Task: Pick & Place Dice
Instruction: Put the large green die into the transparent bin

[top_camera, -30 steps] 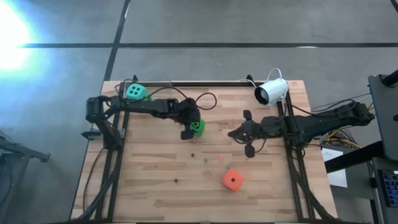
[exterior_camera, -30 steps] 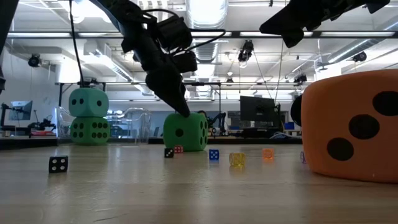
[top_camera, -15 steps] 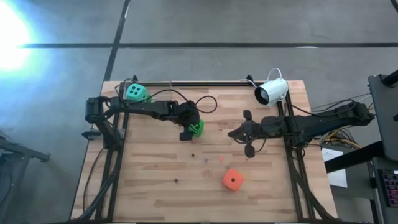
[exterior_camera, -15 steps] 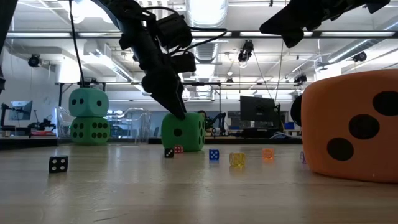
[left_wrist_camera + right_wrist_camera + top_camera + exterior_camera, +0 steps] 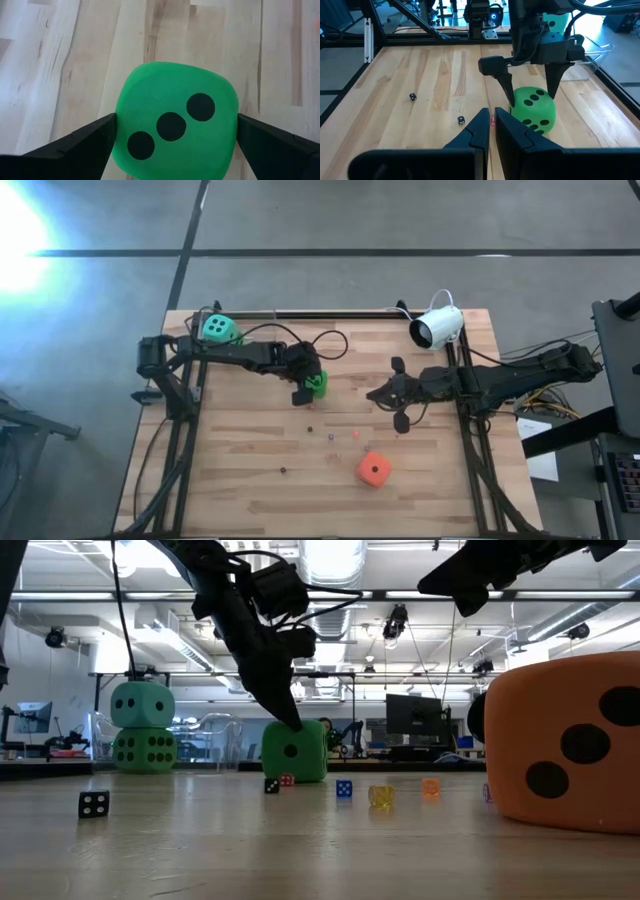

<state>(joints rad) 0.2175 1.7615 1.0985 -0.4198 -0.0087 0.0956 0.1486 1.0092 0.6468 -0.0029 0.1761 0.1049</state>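
Where the high view looks down, the left pincer (image 5: 308,385) straddles a green die (image 5: 317,383) mid-surface (image 5: 250,450). Low view: die resting on wood. Left wrist view: fingers spread, flanking its 3-pip face. Right wrist view: right pincer (image 5: 491,122) clenched, empty.

green die (image 5: 175,122), three pips up, between spread fingers (image 5: 80,142)

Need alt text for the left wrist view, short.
A bright green die fills the middle of the frame, its three-pip face toward the camera, resting on the pale wooden table. The left gripper straddles it, one dark finger on each side, open.
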